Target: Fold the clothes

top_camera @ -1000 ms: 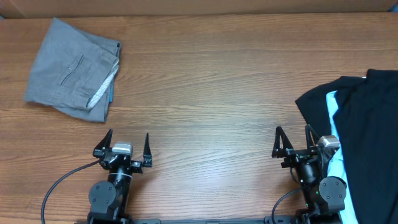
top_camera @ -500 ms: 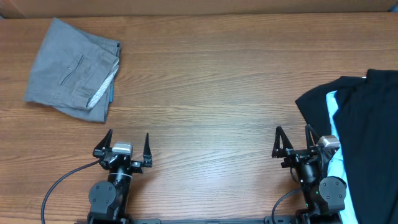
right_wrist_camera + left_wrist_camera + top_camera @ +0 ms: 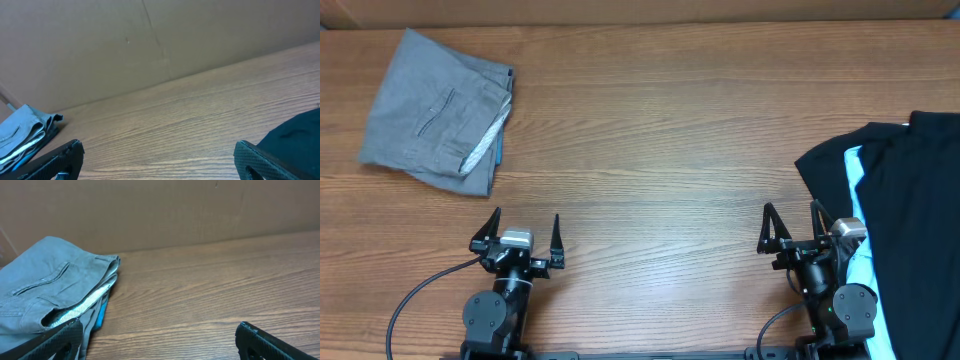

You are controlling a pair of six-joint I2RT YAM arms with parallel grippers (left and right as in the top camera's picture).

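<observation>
1. Shirt (image 3: 910, 200): black, heaped far right, beside right gripper (image 3: 790, 225); trousers (image 3: 435, 115) folded far left.
2. Left gripper (image 3: 525, 232) and right gripper: jaws wide, empty.
3. Fabric likely soft, limp, light; pinch a hem corner.

No visible change since earlier.

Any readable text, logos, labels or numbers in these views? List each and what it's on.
None readable.
The grey trousers show no label or print.
The black shirt and the light blue garment peeking out of it show no lettering in these views.
The brown wall behind bears no writing.
</observation>
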